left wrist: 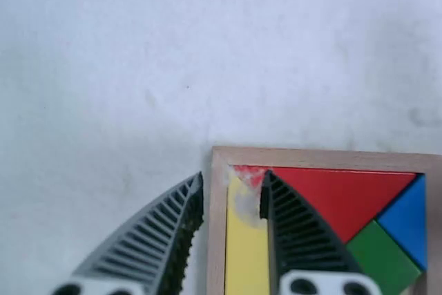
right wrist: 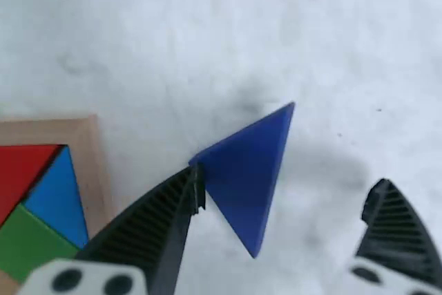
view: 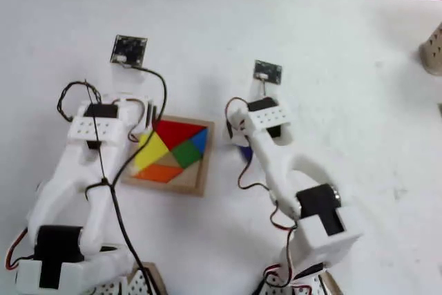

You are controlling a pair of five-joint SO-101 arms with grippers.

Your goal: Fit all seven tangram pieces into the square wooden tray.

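Left tool straddling tray wall, open, holding nothing; right tool gaping wide around blue triangle, not gripping it.

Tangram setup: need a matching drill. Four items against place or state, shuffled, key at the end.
Items
1. dark blue triangle
2. orange piece
3. left gripper
4. right gripper

Place or state
A. open, astride a wall of the tray
B. in the tray, beside the yellow piece
C. open, one finger on either side of the dark blue triangle
D. on the table, outside the tray

Pairs: 1-D, 2-B, 3-A, 4-C
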